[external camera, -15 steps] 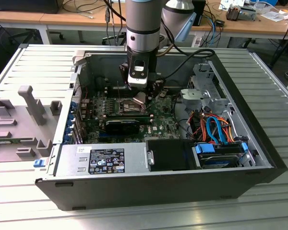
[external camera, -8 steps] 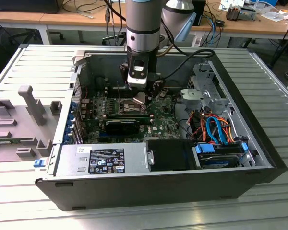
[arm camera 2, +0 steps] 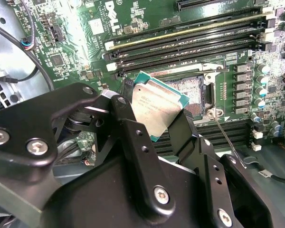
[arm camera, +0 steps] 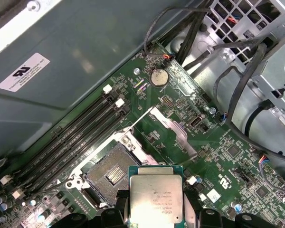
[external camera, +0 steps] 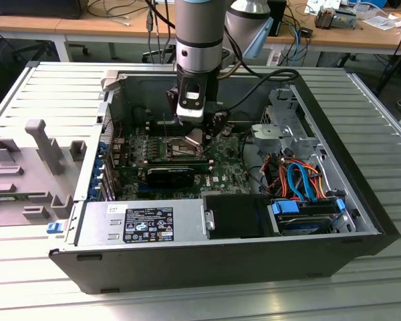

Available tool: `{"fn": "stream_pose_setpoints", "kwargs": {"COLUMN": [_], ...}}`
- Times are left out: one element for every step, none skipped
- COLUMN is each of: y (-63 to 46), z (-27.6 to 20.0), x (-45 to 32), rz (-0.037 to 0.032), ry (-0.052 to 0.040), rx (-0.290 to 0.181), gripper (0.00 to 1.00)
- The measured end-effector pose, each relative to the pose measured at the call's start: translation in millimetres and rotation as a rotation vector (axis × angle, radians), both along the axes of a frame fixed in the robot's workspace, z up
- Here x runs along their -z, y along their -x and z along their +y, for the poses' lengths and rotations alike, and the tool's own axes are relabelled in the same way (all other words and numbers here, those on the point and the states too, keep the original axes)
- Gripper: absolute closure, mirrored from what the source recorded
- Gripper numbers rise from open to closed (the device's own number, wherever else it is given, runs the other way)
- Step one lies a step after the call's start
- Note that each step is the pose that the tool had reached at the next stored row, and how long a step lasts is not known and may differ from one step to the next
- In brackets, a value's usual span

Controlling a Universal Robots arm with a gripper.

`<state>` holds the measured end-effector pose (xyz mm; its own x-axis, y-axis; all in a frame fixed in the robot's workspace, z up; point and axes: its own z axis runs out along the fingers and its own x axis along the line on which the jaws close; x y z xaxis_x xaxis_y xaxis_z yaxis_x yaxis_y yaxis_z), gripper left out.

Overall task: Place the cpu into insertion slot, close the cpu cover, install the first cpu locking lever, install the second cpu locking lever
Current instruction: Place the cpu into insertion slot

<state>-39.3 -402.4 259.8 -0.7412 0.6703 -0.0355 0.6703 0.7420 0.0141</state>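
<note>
My gripper [external camera: 194, 134] is shut on the cpu [arm camera 2: 156, 103], a flat square chip with a silver top and green edge, held by two opposite sides between black fingers [arm camera 2: 133, 124]. The cpu [arm camera: 155, 197] hangs a little above the green motherboard [external camera: 220, 167], beside and partly over the insertion slot [arm camera: 109, 173]. The insertion slot [arm camera 2: 191, 88] lies uncovered, its dark pin field showing. The cpu cover [arm camera: 172, 130], a silver frame plate, stands swung up off the slot on the side toward the drive cage. A thin wire locking lever [arm camera 2: 226, 138] sticks out beside the slot.
The board lies inside an open computer case [external camera: 361, 174]. Long memory slots [arm camera 2: 190, 40] run alongside the socket. Cables and a drive cage [external camera: 291, 127] sit at the exterior view's right, a power supply [external camera: 147, 224] at the front. A grey fixture [external camera: 43, 144] stands outside the case.
</note>
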Motion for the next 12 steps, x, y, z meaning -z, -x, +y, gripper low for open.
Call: {"fn": "stream_pose_setpoints", "kwargs": {"y": [0.0, 0.0, 0.0, 0.0, 0.0, 0.0, 0.0, 0.0, 0.0, 0.0, 0.0, 0.0], "z": [0.0, 0.0, 0.0, 0.0, 0.0, 0.0, 0.0, 0.0, 0.0, 0.0, 0.0, 0.0], "x": [0.0, 0.0, 0.0, 0.0, 0.0, 0.0, 0.0, 0.0, 0.0, 0.0, 0.0, 0.0], "rz": [0.0000, 0.0000, 0.0000, 0.0000, 0.0000, 0.0000, 0.0000, 0.0000, 0.0000, 0.0000, 0.0000, 0.0000], "ry": [0.0000, -0.0001, 0.0000, 0.0000, -0.0001, 0.0000, 0.0000, -0.0001, 0.0000, -0.0001, 0.0000, -0.0001], "rx": [0.002, 0.003, 0.005, 0.007, 0.009, 0.011, 0.014, 0.017, 0.018, 0.020, 0.023, 0.025], "gripper": [0.46, 0.46, 0.46, 0.46, 0.46, 0.46, 0.46, 0.46, 0.46, 0.46, 0.46, 0.46]}}
